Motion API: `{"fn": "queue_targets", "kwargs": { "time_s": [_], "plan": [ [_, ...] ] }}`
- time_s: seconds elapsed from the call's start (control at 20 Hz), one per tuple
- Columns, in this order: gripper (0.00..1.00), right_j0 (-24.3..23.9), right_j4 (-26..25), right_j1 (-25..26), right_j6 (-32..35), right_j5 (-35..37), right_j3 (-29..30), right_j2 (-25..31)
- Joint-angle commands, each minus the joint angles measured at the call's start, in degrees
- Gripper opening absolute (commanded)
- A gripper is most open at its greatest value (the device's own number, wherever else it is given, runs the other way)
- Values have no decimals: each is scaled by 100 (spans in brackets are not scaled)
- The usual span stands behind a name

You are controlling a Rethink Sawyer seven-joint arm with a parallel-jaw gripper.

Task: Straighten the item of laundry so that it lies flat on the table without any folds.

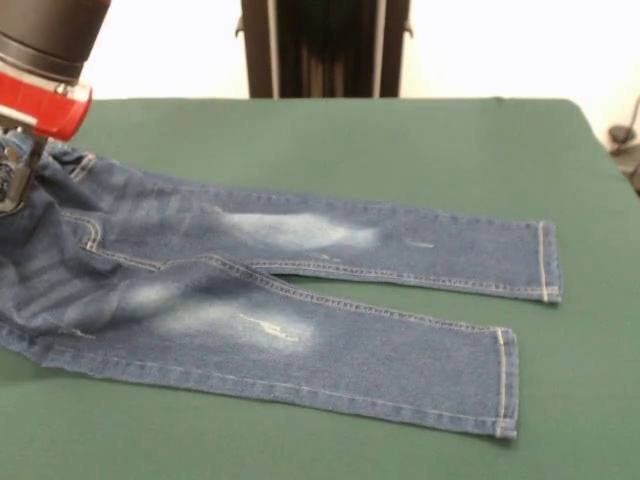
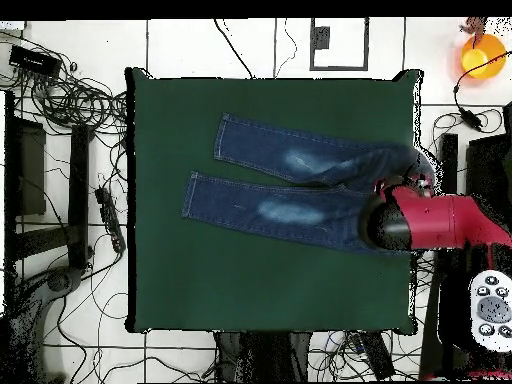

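While my claw [image 1: 10,175] is hanging over the waistband end of the jeans [image 1: 270,310], at one short edge of the green table [image 1: 400,150], I cannot tell whether it is open or holding cloth, since my red wrist is hiding it from above and the picture edge is cutting it off in front. Both legs are lying straight and nearly flat, cuffs pointing away from me, while the seat near my claw is rumpling into soft ridges. I am judging the denim light, limp and slightly grippy on felt, so it is likely dragging rather than sliding; the waistband corners and cuffs look the best holds. Nothing else is sitting on the table; cables and gear are lying on the floor around it
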Motion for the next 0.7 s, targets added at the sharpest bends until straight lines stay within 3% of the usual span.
{"fn": "queue_targets", "kwargs": {
  "time_s": [0.05, 0.65, 0.7],
  "plan": [
    [100, 193, 354, 197, 1510, -505, 732, -274],
    [100, 42, 503, 292, 1232, -789, 834, -196],
    [100, -131, 462, 361, 1074, -913, 816, -37]
  ]
}}
